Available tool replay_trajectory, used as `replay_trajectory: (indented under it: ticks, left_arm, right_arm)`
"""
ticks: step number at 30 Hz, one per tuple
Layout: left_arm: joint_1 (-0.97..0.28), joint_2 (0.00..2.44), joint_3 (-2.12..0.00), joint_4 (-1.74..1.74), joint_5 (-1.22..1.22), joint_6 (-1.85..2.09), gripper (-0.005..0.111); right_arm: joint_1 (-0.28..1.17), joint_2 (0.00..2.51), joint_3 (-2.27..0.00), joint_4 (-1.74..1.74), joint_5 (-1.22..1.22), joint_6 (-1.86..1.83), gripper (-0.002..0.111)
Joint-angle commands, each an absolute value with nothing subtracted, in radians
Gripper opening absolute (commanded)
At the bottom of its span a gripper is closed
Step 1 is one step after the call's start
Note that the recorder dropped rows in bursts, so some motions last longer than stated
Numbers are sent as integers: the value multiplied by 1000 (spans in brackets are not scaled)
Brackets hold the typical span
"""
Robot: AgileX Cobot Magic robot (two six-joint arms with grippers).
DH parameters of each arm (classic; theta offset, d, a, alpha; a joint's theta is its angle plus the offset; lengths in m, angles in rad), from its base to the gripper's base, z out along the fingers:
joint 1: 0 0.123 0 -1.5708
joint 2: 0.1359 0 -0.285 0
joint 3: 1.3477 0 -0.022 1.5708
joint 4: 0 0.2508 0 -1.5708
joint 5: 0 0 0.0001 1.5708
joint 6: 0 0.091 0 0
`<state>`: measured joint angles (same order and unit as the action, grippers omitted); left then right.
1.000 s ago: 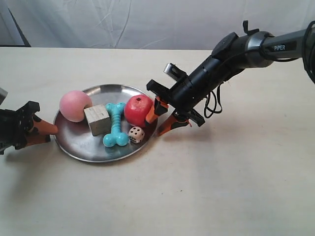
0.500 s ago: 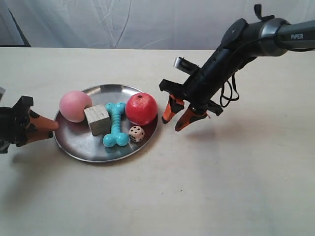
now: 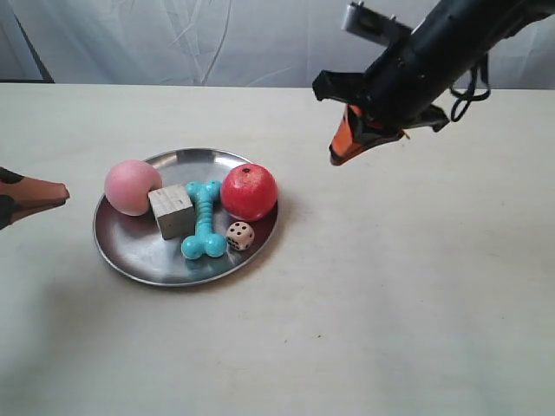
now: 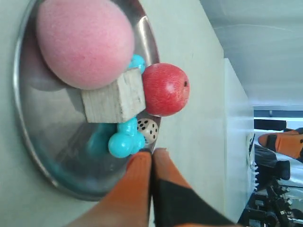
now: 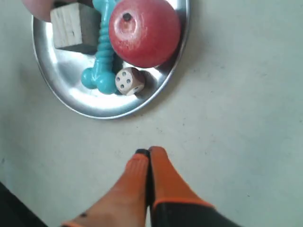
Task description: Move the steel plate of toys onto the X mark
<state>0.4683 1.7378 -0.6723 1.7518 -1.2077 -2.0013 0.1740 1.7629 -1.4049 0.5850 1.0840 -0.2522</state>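
**A:** How's the right gripper [image 5: 148, 151]?
**B:** Orange fingers pressed together on nothing, raised over the pale table [image 3: 390, 303] toward its far edge. The left gripper [image 4: 151, 152] is likewise closed and empty, near the plate's rim but not touching.
**A:** And the load?
**B:** The round shiny steel plate [image 3: 139, 250] lies flat, well short of the far edge on the left arm's side. It carries a pink ball [image 3: 132, 186], red apple-like ball [image 3: 249, 191], pale wooden cube [image 3: 171, 211], turquoise bone-shaped toy [image 3: 203, 220] and small white dotted die [image 3: 240, 236].
**A:** The X mark?
**B:** None shows; perhaps it's beneath the plate.
**A:** If it needs shifting?
**B:** Spread both grippers, take opposite rims and keep it level so the balls don't roll.
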Motion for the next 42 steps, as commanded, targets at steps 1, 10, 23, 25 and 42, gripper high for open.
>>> replay_trajectory:
  ticks: [1, 10, 23, 25, 42]
  left_arm:
    - [473, 1597, -655, 1744, -1221, -1997, 0]
    - [458, 1278, -601, 1691, -1221, -1978, 0]
    - [230, 909, -462, 1648, -1221, -1978, 0]
    - [198, 869, -452, 1635, -1221, -1981, 0]
    - [138, 838, -449, 1744, -1221, -2012, 0]
  right_arm:
    - [183, 1532, -1250, 542, 947, -261, 0]
    - [344, 1051, -960, 506, 694, -261, 0]
    - [397, 582, -724, 417, 673, -173, -1]
    - [397, 540, -714, 430, 709, -171, -1]
    - [395, 452, -712, 435, 813, -171, -1]
